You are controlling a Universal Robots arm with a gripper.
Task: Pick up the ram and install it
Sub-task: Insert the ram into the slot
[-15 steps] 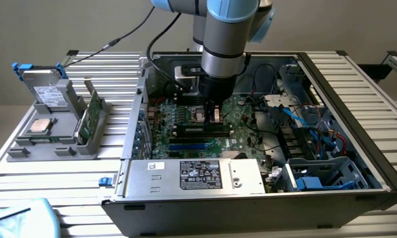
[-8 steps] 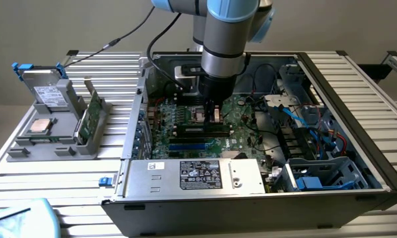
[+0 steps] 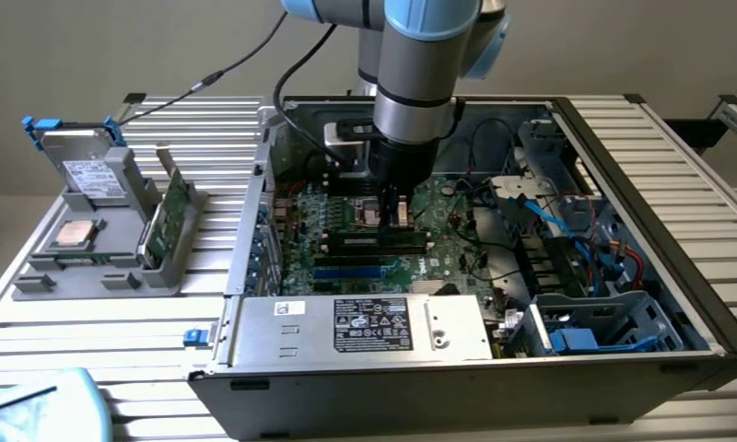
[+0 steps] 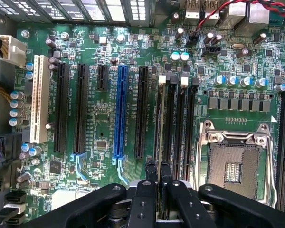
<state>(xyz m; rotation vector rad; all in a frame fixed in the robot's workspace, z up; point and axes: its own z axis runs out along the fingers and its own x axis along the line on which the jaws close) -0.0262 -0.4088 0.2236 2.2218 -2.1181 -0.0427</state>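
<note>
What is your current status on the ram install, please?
Gripper shut on the ram. Ram edge-on, lined up along the memory slots, beside the open CPU socket. Seated or not, cannot tell. Nothing seen across the slots.

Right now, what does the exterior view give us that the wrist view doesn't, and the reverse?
Exterior view adds: the arm above the open case, the power supply, and the grey tray on the exterior view's left with a square CPU chip and a green card.
Wrist view adds: the empty CPU socket and the white slot up close.
Both: the end effector shut on the ram, edge-on along the memory slots of the motherboard.
</note>
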